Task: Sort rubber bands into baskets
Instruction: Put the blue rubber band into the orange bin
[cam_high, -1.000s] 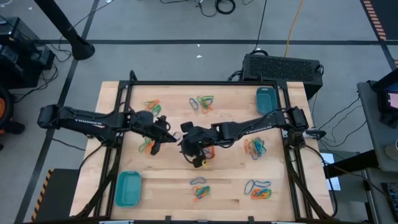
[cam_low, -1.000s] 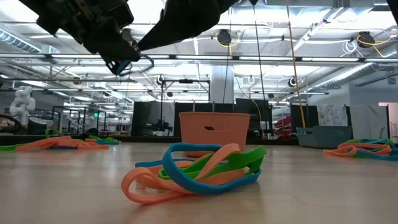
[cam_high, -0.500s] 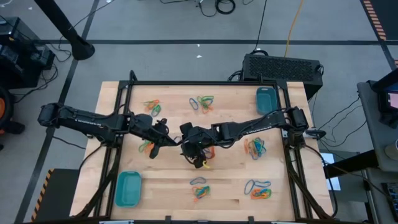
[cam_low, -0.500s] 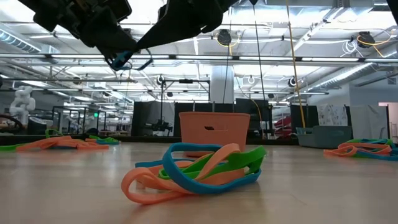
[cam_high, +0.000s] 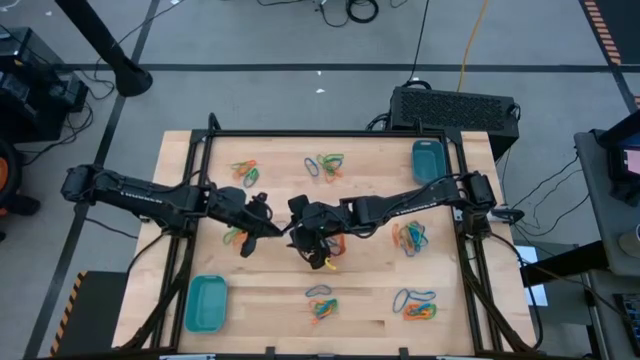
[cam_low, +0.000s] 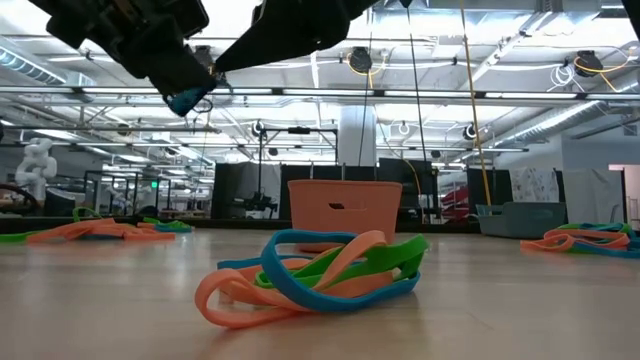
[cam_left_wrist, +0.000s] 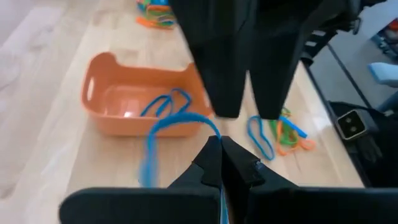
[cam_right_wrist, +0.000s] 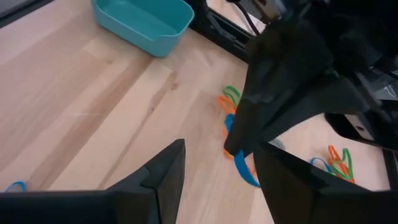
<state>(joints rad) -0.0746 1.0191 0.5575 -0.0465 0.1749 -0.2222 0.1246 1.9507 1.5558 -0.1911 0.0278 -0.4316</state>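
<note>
Mid-handover above the orange basket (cam_left_wrist: 140, 107) at the counter's (cam_high: 370, 290) centre: left gripper (cam_left_wrist: 222, 163) with jaws clamped on a blue rubber band (cam_left_wrist: 163, 134), right gripper (cam_right_wrist: 214, 171) alongside with jaws partly open and empty. Next, likely a release over the orange basket; little clearance between the two arms, teal baskets (cam_high: 206, 303) well apart toward the counter's corners.

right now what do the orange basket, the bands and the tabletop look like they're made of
The orange basket: probably moulded plastic, with smooth, slightly glossy walls, rounded corners and a cut-out handle. The rubber bands: flat, matte, floppy loops in orange, blue and green, so likely rubber or silicone. The tabletop: pale wood, showing grain and plank seams, with a low sheen.
</note>
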